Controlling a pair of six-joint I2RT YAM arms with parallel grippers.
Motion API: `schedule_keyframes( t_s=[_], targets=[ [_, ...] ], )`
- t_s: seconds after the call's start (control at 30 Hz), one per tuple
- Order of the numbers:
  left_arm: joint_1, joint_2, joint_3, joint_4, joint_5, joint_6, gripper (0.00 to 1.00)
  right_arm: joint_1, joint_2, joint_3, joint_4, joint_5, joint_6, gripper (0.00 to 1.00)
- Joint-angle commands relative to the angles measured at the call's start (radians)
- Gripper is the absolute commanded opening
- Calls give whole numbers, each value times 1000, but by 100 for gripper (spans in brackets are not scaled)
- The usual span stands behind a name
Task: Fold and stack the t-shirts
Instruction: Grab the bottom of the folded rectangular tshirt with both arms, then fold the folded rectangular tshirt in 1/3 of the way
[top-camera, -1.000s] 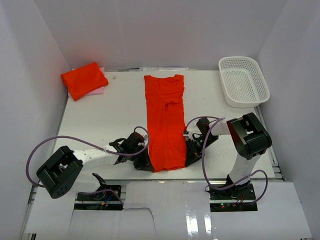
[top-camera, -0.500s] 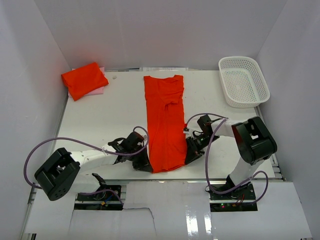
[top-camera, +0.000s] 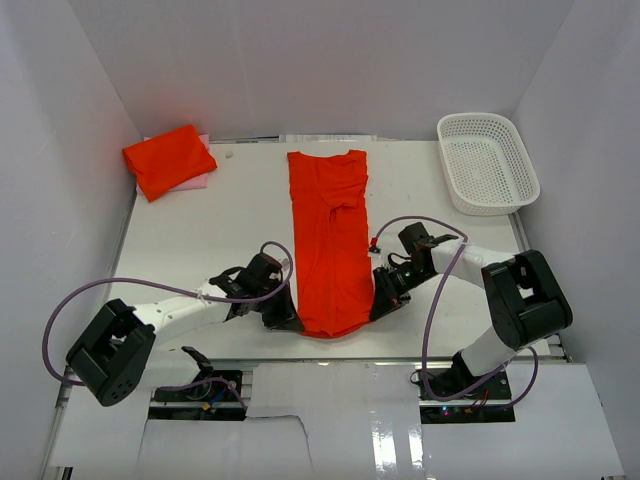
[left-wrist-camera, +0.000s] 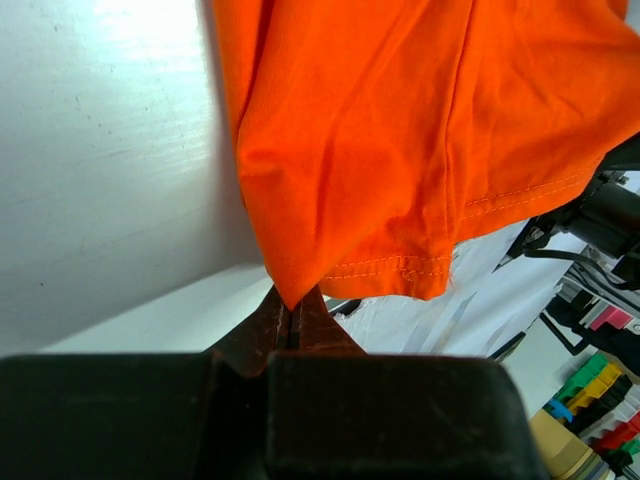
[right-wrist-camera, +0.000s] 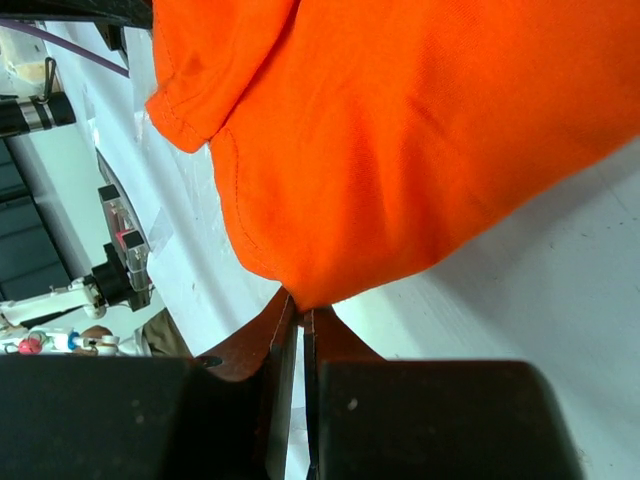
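A long narrow orange-red t-shirt (top-camera: 330, 235) lies folded lengthwise down the middle of the table, neck at the far end. My left gripper (top-camera: 291, 321) is shut on its near left hem corner (left-wrist-camera: 290, 285). On the opposite side my right gripper (top-camera: 378, 308) is shut on the near right corner (right-wrist-camera: 305, 290). Both corners are lifted off the table, and the hem (left-wrist-camera: 430, 265) sags between them. A second t-shirt (top-camera: 168, 158), folded into a compact square, rests at the far left corner.
A white mesh basket (top-camera: 487, 162) stands at the far right. A pink sheet (top-camera: 192, 182) shows under the folded shirt. The table's near edge (top-camera: 330, 360) runs just in front of the hem. Purple cables loop off both arms.
Both grippers have risen and shifted away from the near edge, carrying the shirt's near hem corners with them. The hem now hangs slightly bunched between them.
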Motion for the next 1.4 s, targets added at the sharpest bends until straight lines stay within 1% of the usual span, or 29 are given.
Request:
schedule_keyframes(
  t_s=[0.0,0.27,0.37,0.53,0.67,0.83,1.07,1.37],
  targets=[
    [20,-32,43,23,0,30,0,-9,-26,12,2,-5,-17,8],
    [53,5,107,26,14,54,0,-25,-20,40,8,-15,-25,8],
    [58,15,135,27,32,46,0,-46,-6,52,6,-48,-8,8],
    [57,11,158,26,75,13,0,-92,40,136,-41,-146,29,8],
    [63,-11,179,-6,49,16,0,-95,54,202,-81,-143,29,8],
    [84,12,213,-16,49,33,0,-95,83,239,-92,-143,27,8],
    [142,99,296,-20,54,85,0,-97,91,265,-90,-126,23,8],
    [167,173,377,-34,54,125,0,-115,129,328,-90,-114,11,8]
  ],
)
